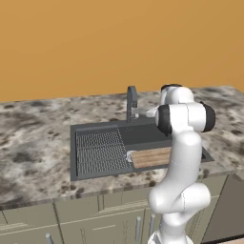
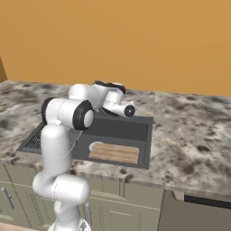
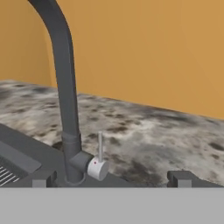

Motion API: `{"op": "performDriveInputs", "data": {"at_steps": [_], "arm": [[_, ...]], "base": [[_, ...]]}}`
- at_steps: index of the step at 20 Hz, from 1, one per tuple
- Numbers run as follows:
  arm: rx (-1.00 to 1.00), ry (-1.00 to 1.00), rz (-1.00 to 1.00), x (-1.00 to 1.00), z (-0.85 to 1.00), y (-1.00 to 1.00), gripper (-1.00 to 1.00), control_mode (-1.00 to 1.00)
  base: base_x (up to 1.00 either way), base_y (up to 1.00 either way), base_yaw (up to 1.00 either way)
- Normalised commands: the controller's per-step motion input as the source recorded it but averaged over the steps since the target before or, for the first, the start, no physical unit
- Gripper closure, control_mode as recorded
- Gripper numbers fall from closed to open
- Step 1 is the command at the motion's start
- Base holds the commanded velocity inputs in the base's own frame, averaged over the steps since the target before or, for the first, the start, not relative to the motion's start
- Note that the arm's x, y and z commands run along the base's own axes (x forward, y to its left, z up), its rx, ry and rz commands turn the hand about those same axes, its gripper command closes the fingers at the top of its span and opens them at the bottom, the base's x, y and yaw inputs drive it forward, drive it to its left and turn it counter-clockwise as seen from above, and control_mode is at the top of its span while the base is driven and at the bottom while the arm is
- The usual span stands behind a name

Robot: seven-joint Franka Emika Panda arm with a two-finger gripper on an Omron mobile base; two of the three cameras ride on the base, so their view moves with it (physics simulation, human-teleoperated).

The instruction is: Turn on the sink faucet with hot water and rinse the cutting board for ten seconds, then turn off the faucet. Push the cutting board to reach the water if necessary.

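The gripper is spread wide, pinching nothing; in the hand view its two dark fingertips stand far apart at about 7 and 5 o'clock, with the base of the faucet between them. The faucet's dark stem climbs from near 6 o'clock up to 11 o'clock and arches out of the top edge. Its small lever stands upright on a pale round knob with a red dot, just at the 3 o'clock side of the stem's foot. Whether the fingertips touch the faucet cannot be told.

In the left base view the faucet rises at the 12 o'clock rim of the sink, which is set into the mottled stone bench. The ribbed drainboard fills the sink's 9 o'clock half. The cutting board lies flat in the basin toward the 5 o'clock side, against the near wall, partly hidden behind the white arm.

In the right base view the cutting board rests at the 6 o'clock edge of the basin, slats running lengthwise, and the arm's hand reaches over the sink's far rim toward the orange wall. Cabinet fronts run below the bench.
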Motion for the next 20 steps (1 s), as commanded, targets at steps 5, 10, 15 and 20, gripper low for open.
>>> {"op": "performDriveInputs", "data": {"at_steps": [5, 10, 15, 20], "arm": [[0.00, 0.00, 0.00, 0.11, 0.00, 0.00, -1.00, -1.00], [0.00, 0.00, 0.00, 0.18, 0.00, 0.04, -1.00, -1.00], [0.00, 0.00, 0.00, 0.09, 0.00, 0.02, -1.00, -1.00], [0.00, 0.00, 0.00, 0.02, -0.06, 0.12, -1.00, -1.00]], "base": [[0.00, 0.00, 0.00], [0.00, 0.00, 0.00], [0.00, 0.00, 0.00], [0.00, 0.00, 0.00]]}}
